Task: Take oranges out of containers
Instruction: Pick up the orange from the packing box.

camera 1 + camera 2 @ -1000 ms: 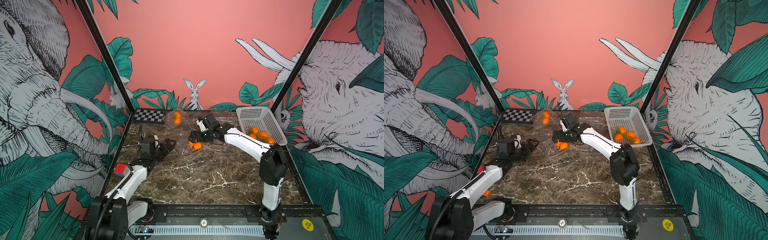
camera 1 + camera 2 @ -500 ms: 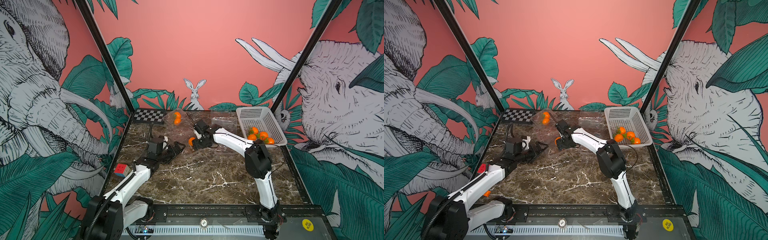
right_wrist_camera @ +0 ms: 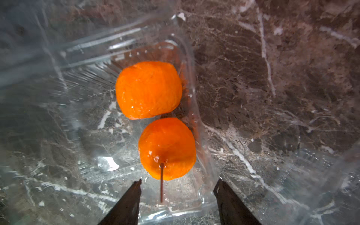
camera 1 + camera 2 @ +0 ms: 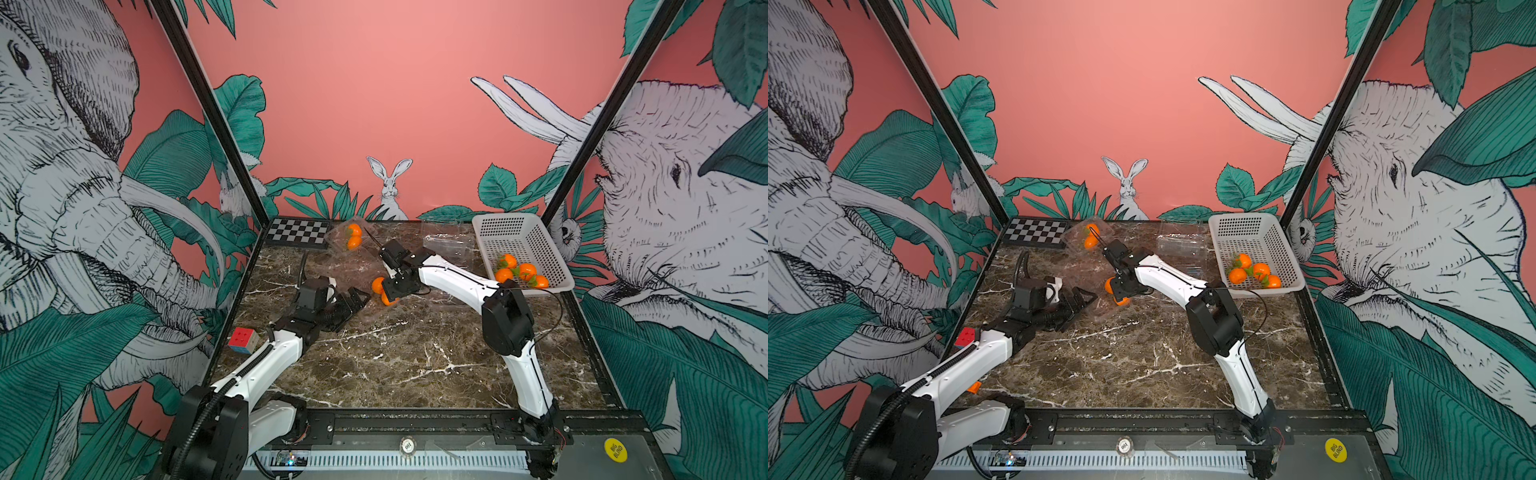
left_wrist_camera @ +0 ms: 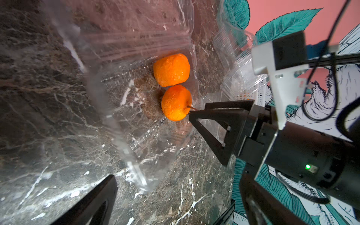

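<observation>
Jaws apart, right gripper (image 3: 179,181); marble tabletop (image 4: 415,365), pink walls (image 4: 374,104).

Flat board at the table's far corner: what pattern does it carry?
The flat board shows black-and-white checks, clearest in both top views.

Both right fingers (image 3: 126,204) run off the picture's edge; ahead of them the clear container (image 3: 197,116) blurs at its far walls
</observation>
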`<state>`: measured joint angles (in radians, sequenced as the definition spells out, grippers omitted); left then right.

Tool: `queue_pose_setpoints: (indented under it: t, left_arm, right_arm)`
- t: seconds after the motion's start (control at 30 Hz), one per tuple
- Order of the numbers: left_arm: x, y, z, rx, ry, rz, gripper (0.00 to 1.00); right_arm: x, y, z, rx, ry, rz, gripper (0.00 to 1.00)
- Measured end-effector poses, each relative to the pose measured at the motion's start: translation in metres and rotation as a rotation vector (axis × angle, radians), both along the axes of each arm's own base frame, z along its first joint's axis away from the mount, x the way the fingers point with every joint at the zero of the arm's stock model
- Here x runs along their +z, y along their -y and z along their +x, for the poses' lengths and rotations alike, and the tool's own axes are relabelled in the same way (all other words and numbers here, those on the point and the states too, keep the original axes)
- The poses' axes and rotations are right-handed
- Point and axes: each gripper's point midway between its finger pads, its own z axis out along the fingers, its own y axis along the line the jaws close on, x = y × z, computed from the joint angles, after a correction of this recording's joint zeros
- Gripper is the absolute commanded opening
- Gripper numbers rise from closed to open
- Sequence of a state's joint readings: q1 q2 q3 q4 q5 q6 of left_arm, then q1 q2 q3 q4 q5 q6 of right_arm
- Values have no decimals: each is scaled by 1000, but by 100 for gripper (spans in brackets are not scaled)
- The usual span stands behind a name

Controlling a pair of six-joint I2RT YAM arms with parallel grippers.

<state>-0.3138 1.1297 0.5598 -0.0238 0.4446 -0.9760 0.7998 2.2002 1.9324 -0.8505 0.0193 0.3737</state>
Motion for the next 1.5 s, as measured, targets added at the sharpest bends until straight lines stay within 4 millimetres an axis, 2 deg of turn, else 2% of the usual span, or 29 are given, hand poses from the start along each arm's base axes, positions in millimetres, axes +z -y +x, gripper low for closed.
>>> queue_pose_setpoints:
  t: [0.3,0.4,0.47,0.7,0.83,1.33,1.5]
  left_arm:
    - [5,-4,0,12,22,10,99]
    - [7,-3,0,11,28,8,99]
    - [7,-4,0,11,27,8,99]
    - [5,-3,-2,7,21,5,99]
    - [1,-4,-4,6,12,8,99]
    - [-2,-2,-6,-2,0,0,99]
    - [-2,-2,-6,0,-3,-2,99]
  right_arm:
    - [14,-14,-8,32,25,1,61]
    - [16,-19,-8,38,30,6,57]
    - [12,-20,-9,38,25,3,51]
    - [-13,-19,-10,34,-8,-31,40]
    - [-24,-19,-10,32,-23,-48,28]
    - [-17,-22,-5,29,-4,-35,26]
    - [-12,-25,-3,28,8,-23,22]
